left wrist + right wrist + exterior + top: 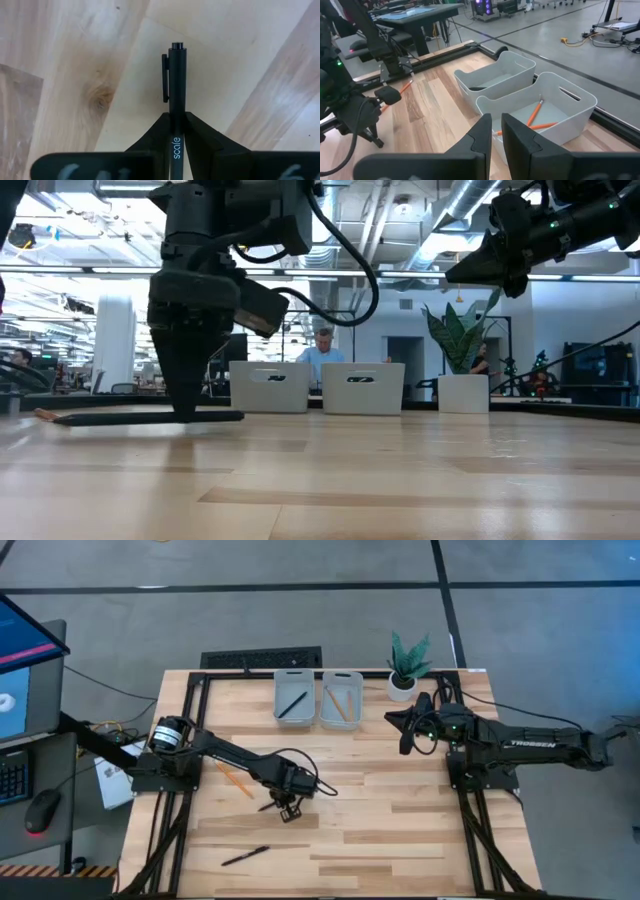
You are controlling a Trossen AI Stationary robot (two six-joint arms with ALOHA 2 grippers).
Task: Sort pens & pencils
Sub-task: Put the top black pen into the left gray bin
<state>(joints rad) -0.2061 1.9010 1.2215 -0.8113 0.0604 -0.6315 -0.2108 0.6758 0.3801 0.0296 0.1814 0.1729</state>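
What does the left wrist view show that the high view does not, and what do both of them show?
Only the left wrist view shows the left gripper shut on a black pen, with its clip and the word "scale".

Only the high view shows two grey trays, an orange pencil and another pen on the table, a plant, and the right gripper waiting near it.

Both show the wooden table.

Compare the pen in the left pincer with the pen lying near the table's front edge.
The gripped pen sits mid-table, clamped between the left pincer's fingers; the front pen lies free, touched by nothing. The gripped pen is mostly hidden under the arm in the high view; the front pen shows whole. The gripped pen shows a clip and white lettering; on the front pen no such detail can be made out. Both are thin, black and outside the trays.
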